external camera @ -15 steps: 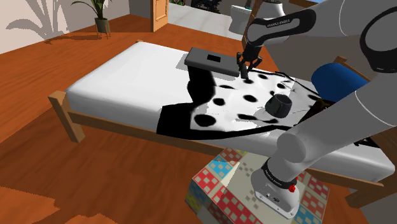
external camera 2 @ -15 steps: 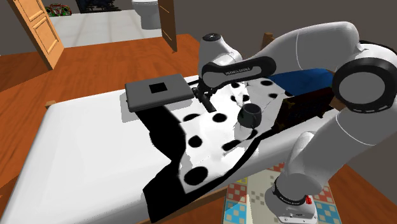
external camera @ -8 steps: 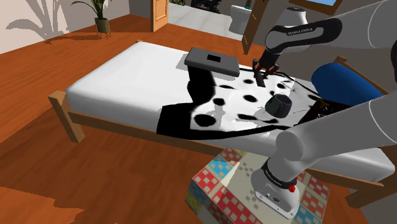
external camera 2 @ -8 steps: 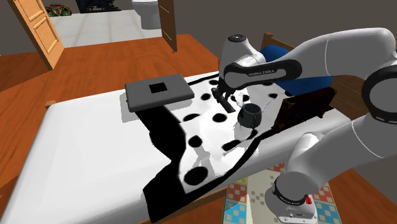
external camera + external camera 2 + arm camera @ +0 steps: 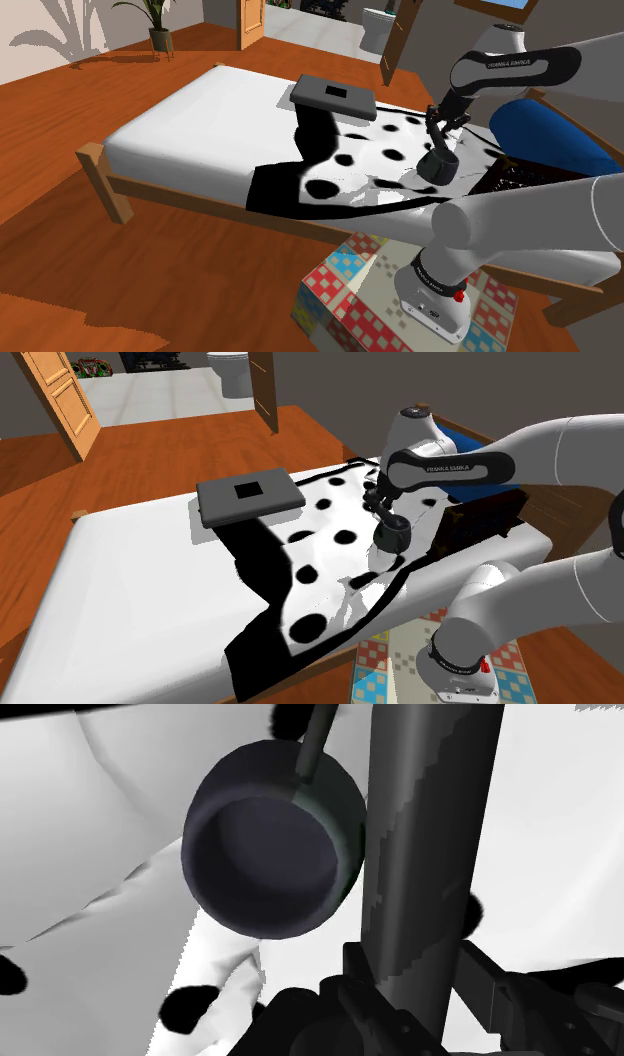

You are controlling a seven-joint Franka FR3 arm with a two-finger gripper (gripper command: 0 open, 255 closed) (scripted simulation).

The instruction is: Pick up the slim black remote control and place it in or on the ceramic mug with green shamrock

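Observation:
A dark mug (image 5: pixel 438 166) stands on the spotted blanket, its mouth facing up; it looks dark grey here, with a greenish patch on its side (image 5: pixel 345 824). My gripper (image 5: pixel 437 128) hangs just above the mug, shut on a slim black remote (image 5: pixel 425 834) that points down beside the mug's rim. In the second exterior view the gripper (image 5: pixel 378 507) sits right over the mug (image 5: pixel 392 535). From the wrist, the remote runs out from between the fingers, close beside the mug (image 5: pixel 265 854). Whether the remote touches the rim I cannot tell.
A flat dark grey box (image 5: pixel 333 96) lies on the bed's far side. The black-and-white spotted blanket (image 5: pixel 350 170) covers part of the white bed (image 5: pixel 190 130). A blue pillow (image 5: pixel 540 125) lies past the mug. The patterned stand (image 5: pixel 360 300) is by the bed's near edge.
The arm has swung toward the shoulder view's right, carrying the remote from beside the grey box to just above the mug. The grip stayed shut.

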